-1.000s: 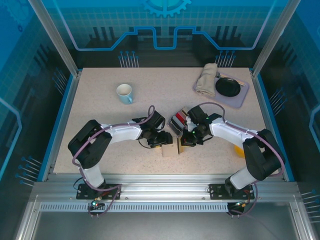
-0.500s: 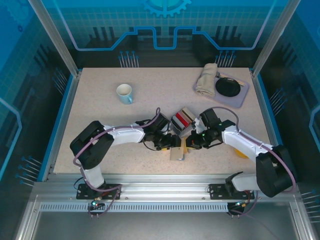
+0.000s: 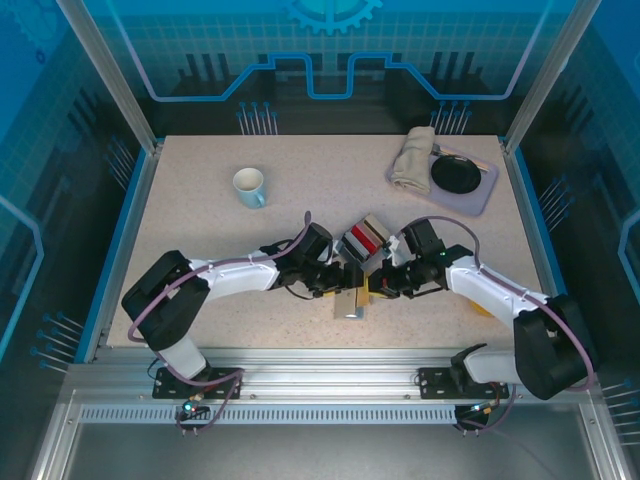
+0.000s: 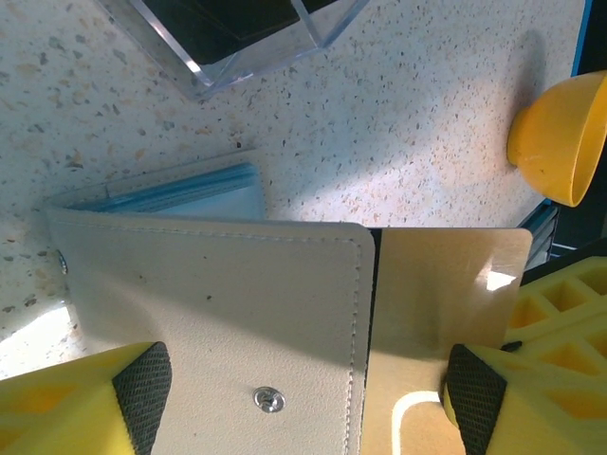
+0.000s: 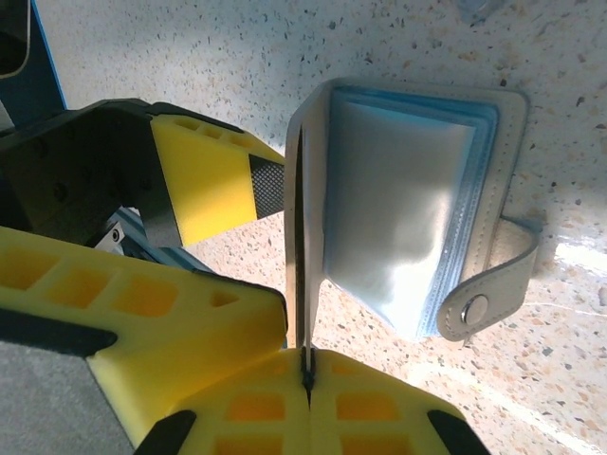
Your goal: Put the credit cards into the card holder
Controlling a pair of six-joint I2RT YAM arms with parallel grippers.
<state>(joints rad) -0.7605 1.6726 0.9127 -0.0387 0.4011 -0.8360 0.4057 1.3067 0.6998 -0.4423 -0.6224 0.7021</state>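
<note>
"Where does it stand?"

"The card holder (image 5: 408,190) is held open above the table between the arms, its clear sleeves stacked. The right gripper (image 5: 303,374) pinches a tan credit card (image 4: 446,294) edge-on beside the cover. The left gripper (image 4: 308,398) gapes wide and grips nothing."

"Advice?"

"Steady the cover, then slide the card flat into one sleeve."

"Count?"

"One holder and one tan card. There are more in the clear box (image 3: 366,240), number unclear."

Top cam: fixed high, near side, looks down over whole table (image 3: 200,190). Both wrist cams: v. close, opp. sides of card holder (image 4: 218,303), shared w/ top.
</note>
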